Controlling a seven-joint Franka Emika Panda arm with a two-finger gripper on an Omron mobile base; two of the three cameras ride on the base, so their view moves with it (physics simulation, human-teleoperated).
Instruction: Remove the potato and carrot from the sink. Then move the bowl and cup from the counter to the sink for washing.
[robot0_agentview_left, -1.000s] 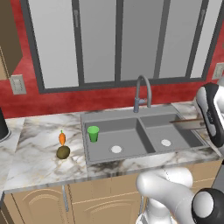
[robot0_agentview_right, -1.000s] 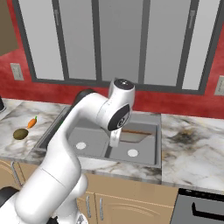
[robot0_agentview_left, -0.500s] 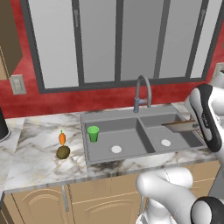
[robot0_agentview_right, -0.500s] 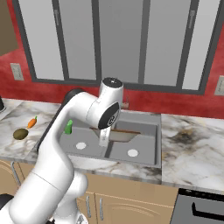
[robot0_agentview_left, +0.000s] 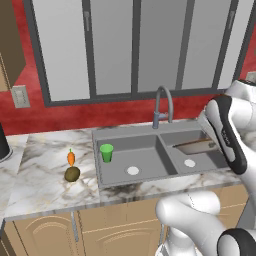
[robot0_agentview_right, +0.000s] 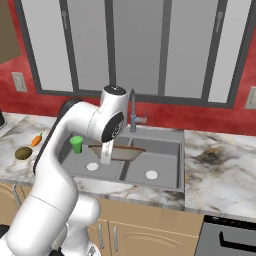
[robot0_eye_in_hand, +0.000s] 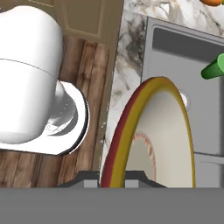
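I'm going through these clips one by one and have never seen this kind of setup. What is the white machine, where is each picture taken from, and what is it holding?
Everything here is computer-rendered. The white machine is a robot arm on a drivable base, facing a kitchen counter. Two pictures come from cameras on the base, behind the arm to its left and right; the third comes from a camera on the hand, looking along the gripper.

In the hand view the gripper is shut on the rim of a bowl, held on edge. From the right base view, the bowl hangs over the sink, about at the divider between basins.

The green cup already stands in the sink's left basin. The carrot and potato lie on the counter left of the sink.
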